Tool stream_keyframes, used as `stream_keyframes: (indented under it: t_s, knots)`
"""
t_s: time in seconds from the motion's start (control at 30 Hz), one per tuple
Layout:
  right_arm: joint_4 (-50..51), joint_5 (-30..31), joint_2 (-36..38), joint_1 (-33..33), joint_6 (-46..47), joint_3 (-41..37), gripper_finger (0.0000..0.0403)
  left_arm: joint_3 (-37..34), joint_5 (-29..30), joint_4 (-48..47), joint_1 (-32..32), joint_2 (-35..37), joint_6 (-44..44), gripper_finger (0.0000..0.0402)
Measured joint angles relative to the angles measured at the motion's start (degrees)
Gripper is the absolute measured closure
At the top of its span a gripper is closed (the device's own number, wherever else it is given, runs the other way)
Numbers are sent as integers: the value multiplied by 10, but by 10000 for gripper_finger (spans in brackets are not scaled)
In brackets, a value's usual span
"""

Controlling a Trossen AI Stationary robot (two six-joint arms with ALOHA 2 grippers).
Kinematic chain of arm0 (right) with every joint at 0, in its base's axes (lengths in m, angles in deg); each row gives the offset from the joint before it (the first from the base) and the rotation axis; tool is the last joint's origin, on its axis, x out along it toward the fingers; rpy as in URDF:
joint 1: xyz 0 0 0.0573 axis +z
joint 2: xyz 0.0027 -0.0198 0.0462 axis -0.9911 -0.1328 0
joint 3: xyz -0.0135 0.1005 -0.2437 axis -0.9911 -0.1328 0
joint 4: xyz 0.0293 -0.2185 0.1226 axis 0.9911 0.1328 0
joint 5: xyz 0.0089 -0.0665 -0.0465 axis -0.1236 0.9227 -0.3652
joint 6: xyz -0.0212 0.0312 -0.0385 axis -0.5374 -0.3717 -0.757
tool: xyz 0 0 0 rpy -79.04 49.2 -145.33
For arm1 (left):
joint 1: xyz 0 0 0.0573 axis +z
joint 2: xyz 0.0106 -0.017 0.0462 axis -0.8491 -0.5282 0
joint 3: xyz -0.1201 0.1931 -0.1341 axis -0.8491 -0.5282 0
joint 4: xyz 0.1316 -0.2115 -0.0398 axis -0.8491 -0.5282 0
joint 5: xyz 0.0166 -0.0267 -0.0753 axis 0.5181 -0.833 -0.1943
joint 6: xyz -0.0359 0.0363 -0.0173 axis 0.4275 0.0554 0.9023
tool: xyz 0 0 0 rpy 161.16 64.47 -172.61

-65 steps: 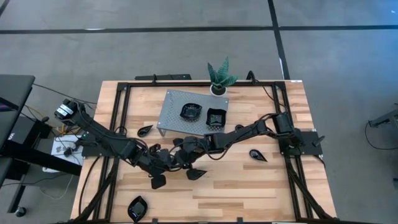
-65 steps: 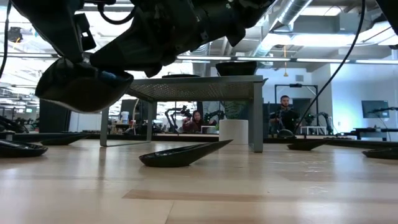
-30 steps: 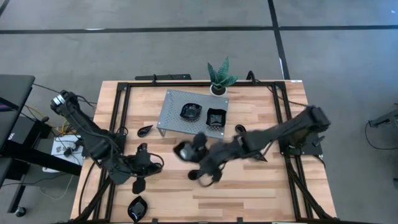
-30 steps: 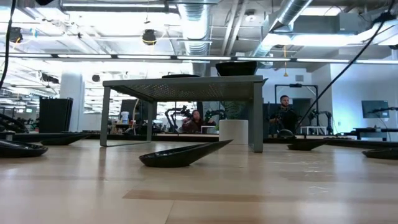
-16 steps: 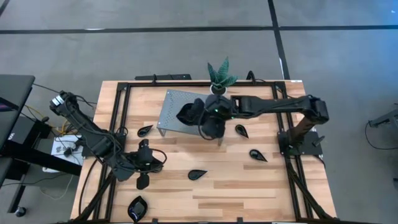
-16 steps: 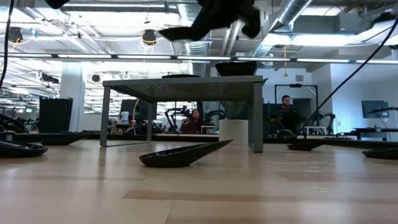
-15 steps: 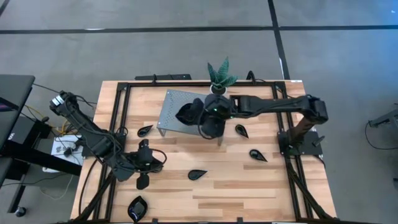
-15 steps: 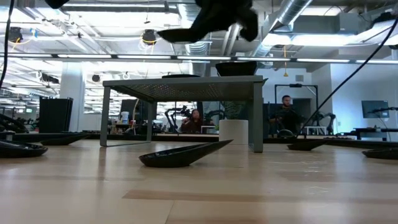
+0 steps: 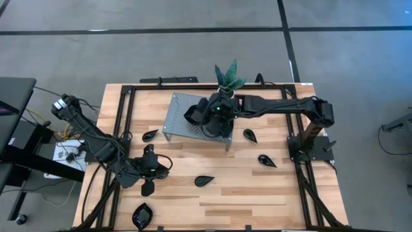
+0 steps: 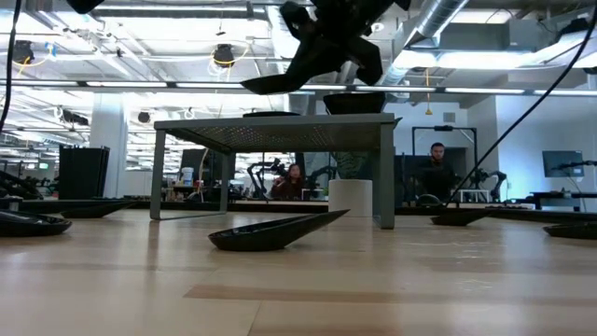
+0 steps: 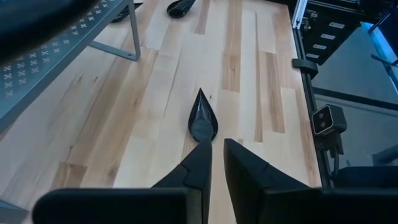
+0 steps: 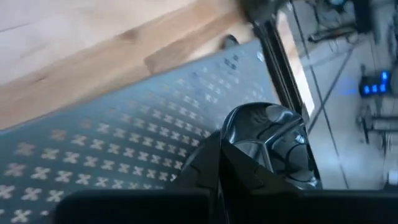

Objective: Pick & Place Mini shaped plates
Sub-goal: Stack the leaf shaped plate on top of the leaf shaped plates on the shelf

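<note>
1. Black dishes dot the table (image 9: 257,193) seen from above: a teardrop plate (image 9: 205,181) lies alone mid-table with bare boards all round, two more (image 9: 250,135) (image 9: 266,160) sit towards the right arm's base, one (image 9: 150,135) near the left rail and one (image 9: 141,213) at the front edge. The right gripper (image 9: 205,115) hangs over the grey stand (image 9: 177,119), beside the plant (image 9: 226,78). The left gripper (image 9: 148,187) is raised at the front left.

2. Level with the boards, the right gripper (image 10: 326,42) carries a plate (image 10: 280,83) just above the stand's top (image 10: 280,126). The teardrop plate (image 10: 270,233) lies in front of the stand, with open floor under it. People sit in the room behind.

3. From the left wrist, the fingers (image 11: 198,163) show only a narrow gap, pointing at the teardrop plate (image 11: 202,118); open boards lie either side, the rail (image 11: 305,56) beyond.

4. From the right wrist, the fingers (image 12: 214,168) grip a glossy plate (image 12: 270,140) over the perforated stand (image 12: 93,168), near its edge.
</note>
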State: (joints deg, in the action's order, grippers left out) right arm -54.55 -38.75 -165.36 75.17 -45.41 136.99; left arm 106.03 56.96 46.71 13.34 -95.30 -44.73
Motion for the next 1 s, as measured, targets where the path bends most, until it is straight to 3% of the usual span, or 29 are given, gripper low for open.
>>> stream_keyframes:
  t_s: [0.23,0.57,0.77,1.0]
  knots:
    - [-28,1,0,-4,145,0,394,0,0,0,0,0,5,358]
    - [-14,1,0,-7,151,0,368,0,0,0,0,0,6,358]
    - [-15,2,0,-13,209,0,341,0,0,0,0,0,6,358]
    - [-20,2,0,-9,192,0,320,0,0,0,0,0,6,358]
